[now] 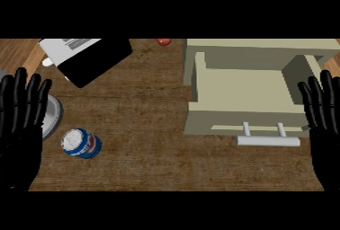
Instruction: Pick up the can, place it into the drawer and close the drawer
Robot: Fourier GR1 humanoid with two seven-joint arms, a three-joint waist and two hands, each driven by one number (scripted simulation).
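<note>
From the head view, my left hand (21, 108) and right hand (323, 108) rest spread, fingers up, holding nothing. The can (82, 143) stands on the table (153, 134) just right of my left hand, ungrasped; the drawer (249, 92) gapes open left of my right hand, ready to receive it.

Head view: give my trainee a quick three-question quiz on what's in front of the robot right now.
1. True or false: the can already lies inside the drawer.
2. Which hand is nearer the can: A) left hand B) right hand?
3. Fill in: the drawer's white handle faces the ___ edge of the view.

Key: 1 false, it lies on the counter; 2 A; 3 lower.
</note>
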